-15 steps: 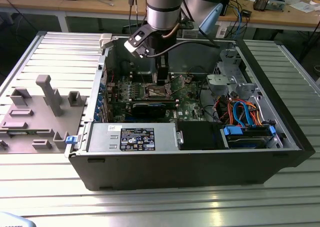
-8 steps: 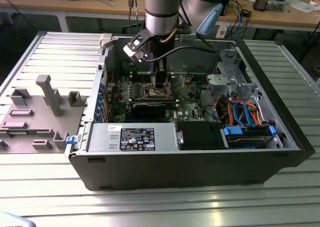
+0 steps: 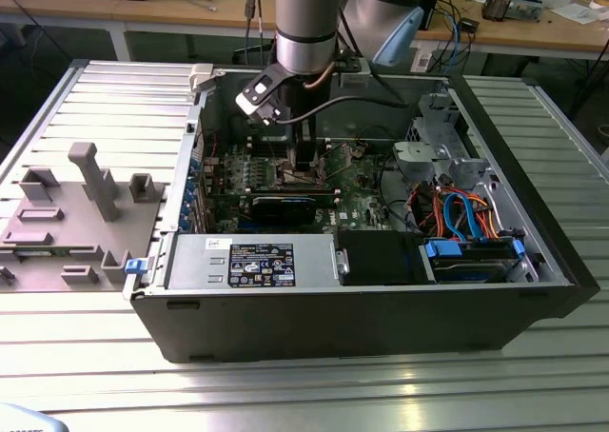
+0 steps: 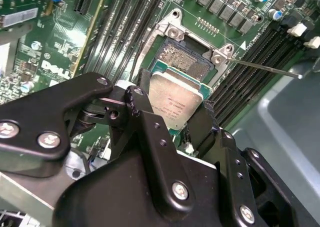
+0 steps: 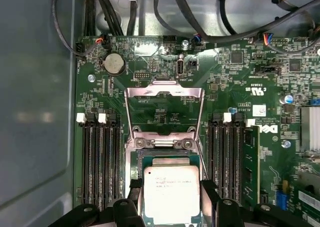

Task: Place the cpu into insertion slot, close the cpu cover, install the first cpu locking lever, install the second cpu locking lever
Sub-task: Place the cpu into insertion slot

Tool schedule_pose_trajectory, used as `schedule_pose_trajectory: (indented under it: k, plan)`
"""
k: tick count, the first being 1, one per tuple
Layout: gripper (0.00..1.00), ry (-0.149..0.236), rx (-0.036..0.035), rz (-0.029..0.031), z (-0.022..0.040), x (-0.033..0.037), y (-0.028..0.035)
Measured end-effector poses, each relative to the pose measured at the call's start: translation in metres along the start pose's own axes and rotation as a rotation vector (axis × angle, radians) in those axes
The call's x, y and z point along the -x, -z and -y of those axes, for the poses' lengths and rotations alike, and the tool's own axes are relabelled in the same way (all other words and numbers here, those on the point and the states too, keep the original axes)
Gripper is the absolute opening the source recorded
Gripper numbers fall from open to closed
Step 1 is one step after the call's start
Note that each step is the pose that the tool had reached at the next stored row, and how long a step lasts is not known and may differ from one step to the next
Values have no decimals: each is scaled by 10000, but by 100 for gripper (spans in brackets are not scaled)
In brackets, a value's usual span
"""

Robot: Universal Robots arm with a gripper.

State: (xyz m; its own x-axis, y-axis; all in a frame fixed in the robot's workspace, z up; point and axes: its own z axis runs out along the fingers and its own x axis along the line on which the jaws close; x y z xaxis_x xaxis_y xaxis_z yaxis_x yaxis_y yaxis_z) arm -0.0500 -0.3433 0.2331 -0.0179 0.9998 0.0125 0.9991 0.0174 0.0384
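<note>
Chip: clamped by your gripper, poised partly over the socket, seemingly not yet seated. Cover: swung open beyond the socket. Lever: one thin rod, standing free. You likely have all four steps left.

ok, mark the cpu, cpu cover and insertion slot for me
cpu [image 5: 171,193]: first wrist view, middle of its silver top.
cpu cover [image 5: 164,92]: first wrist view, crossbar of the open frame, away from its hinge.
insertion slot [image 4: 181,58]: second wrist view, exposed contact field.
</note>
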Motion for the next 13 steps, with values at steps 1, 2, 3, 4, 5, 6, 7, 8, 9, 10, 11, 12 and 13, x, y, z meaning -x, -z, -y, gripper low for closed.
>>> schedule_pose_trajectory:
  k: [1,2,3,4,5,6,7,8,9,10,11,12,13]
  plan:
    - [55,1,1,-1,0,-2,-21]
    - [55,1,0,0,1,-3,-38]
    - [55,0,0,0,4,-3,-65]
    - [55,-1,0,0,7,-3,-82]
    - [55,0,0,1,13,-3,-118]
    - [55,0,1,-1,15,-3,-150]
    - [55,-2,1,0,17,-2,-168]
    - [55,-5,1,0,20,-2,-191]
    - [55,-9,0,1,24,-3,-205]
    - [55,-18,1,0,26,-5,-217]
    - [55,-49,1,1,26,-6,-229]
    - [55,-104,1,3,26,-7,-237]
    - [55,-192,3,7,28,-8,-249]
